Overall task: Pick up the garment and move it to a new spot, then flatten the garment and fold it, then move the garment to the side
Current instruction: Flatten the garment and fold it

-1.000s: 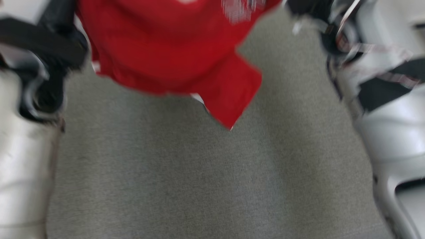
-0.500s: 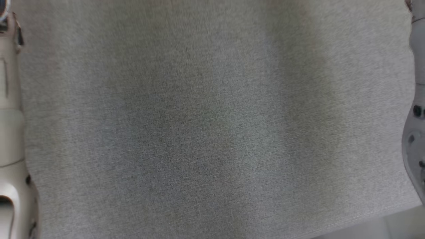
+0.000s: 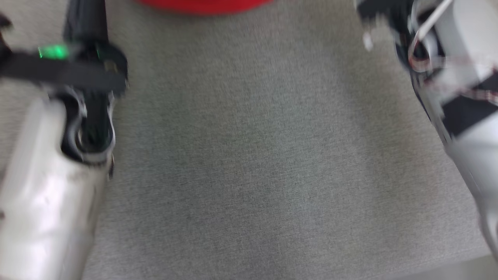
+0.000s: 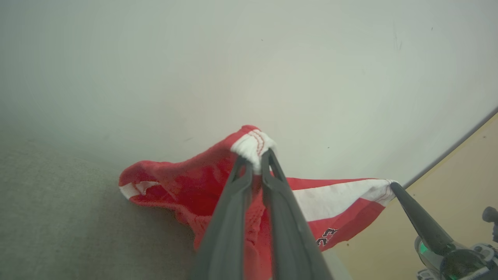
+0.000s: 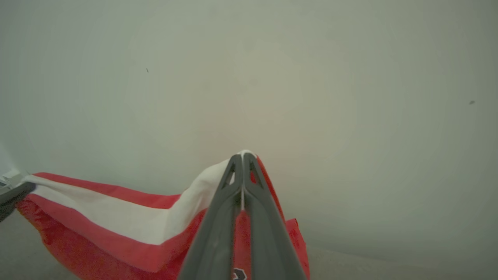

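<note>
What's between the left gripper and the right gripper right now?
The red garment: in the left wrist view it spans from the left gripper across to the right gripper, and both sets of jaws are shut on it.

Head view: whole pic motion-smeared. Top edge cuts garment [image 3: 202,4] to a red sliver. L arm [image 3: 42,202] & R arm [image 3: 463,128] both blurred, run off side edges; their far ends cut by top edge.

Left wrist view: L gripper [image 4: 256,158] covers garment's middle; cloth's lower part cut by btm edge. Black print [image 4: 327,236] too small & creased to read. R gripper [image 4: 393,187]: base blurry, cut by btm-right corner.

Right wrist view: garment cut at btm edge; black mark [image 5: 238,274] half cut off, unreadable. L gripper's tip cut by left edge. Hazy backdrop [image 4: 249,58] in both wrist views.
</note>
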You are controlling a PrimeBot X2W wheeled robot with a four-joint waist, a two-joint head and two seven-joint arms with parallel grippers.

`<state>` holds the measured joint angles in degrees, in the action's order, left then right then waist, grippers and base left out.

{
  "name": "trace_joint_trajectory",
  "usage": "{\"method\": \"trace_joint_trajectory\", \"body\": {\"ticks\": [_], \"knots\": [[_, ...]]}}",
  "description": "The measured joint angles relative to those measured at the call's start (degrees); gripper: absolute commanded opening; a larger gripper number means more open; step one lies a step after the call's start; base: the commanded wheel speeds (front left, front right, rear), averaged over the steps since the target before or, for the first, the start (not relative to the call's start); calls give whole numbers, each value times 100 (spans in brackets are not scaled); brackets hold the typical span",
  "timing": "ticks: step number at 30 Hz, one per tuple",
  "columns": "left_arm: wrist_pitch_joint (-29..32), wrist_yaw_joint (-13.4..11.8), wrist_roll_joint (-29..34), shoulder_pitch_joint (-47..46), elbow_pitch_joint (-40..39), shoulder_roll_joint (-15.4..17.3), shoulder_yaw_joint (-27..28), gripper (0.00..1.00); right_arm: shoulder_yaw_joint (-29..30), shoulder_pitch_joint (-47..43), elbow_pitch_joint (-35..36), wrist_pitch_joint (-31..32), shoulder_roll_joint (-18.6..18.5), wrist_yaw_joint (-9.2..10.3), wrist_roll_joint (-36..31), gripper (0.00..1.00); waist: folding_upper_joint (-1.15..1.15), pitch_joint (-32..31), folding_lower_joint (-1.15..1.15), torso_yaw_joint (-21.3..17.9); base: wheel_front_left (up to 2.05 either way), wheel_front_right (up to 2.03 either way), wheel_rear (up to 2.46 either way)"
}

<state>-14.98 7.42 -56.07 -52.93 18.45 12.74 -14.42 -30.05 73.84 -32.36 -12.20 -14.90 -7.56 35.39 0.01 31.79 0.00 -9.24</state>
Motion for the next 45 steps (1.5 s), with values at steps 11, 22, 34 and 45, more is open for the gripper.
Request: {"method": "trace_joint_trajectory", "body": {"ticks": [11,22,34,45], "knots": [[-14,1,676,2515,-483,56,-322,0,487,-3199,1529,2566,-1315,0,-83,0,-2,-1145,-2,134,0,0,0],[-14,8,1305,4401,-702,-113,-343,0,1941,-6507,3696,5175,-859,0,-991,0,-3,-2249,-3,81,0,0,0],[241,7,1491,5552,-750,147,-838,0,2630,-8428,4931,6945,-456,0,-1332,0,-2,-2882,-1,39,0,0,0],[463,-110,1515,5495,-1081,154,-942,0,2688,-7704,5052,6692,-722,0,-1574,0,-1,-2955,0,303,0,0,0]]}}
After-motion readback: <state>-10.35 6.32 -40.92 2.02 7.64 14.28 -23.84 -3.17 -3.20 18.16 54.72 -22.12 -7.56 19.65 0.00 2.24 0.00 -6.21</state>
